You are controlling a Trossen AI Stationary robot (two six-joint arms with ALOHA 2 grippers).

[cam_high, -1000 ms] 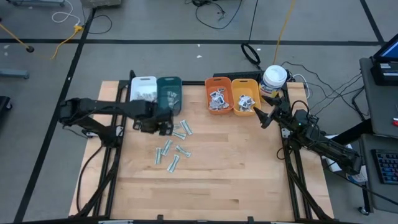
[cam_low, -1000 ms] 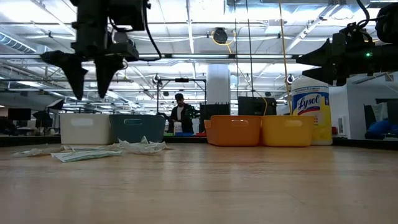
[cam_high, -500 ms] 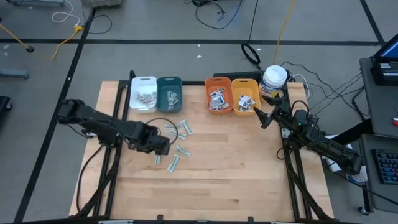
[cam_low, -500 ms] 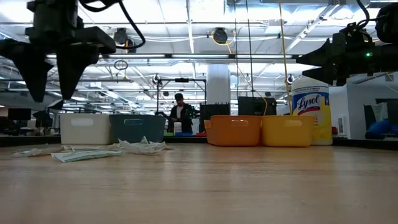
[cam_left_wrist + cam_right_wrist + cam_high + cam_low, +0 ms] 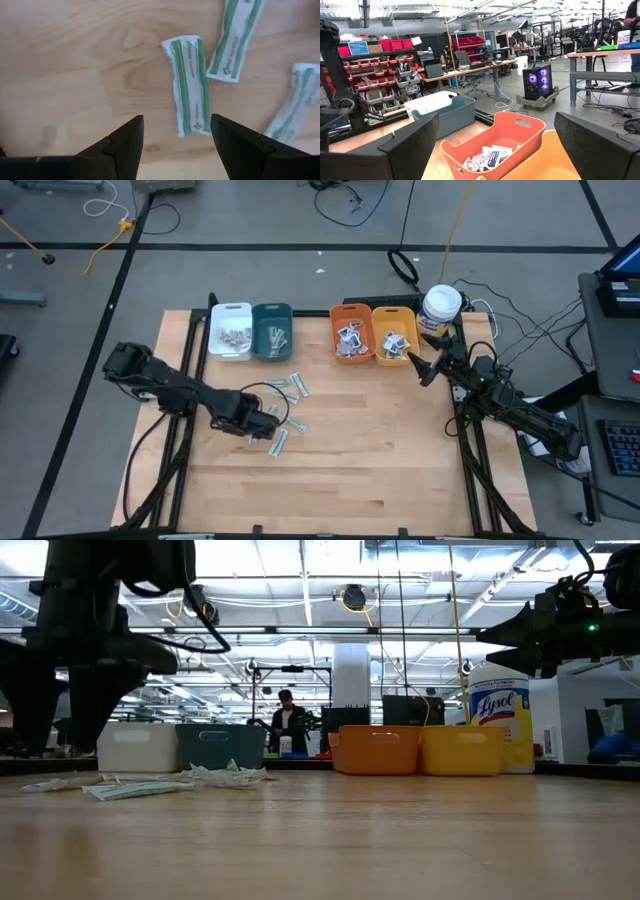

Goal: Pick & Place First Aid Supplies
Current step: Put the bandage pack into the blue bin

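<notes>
Left gripper: we saw it over the wooden table, jaws parted and empty, straddling a green-striped strip packet.
Strip packets: we counted several loose strips on the table before the teal bin.
Right gripper: we found it spread wide, empty, beside the yellow bin.
</notes>
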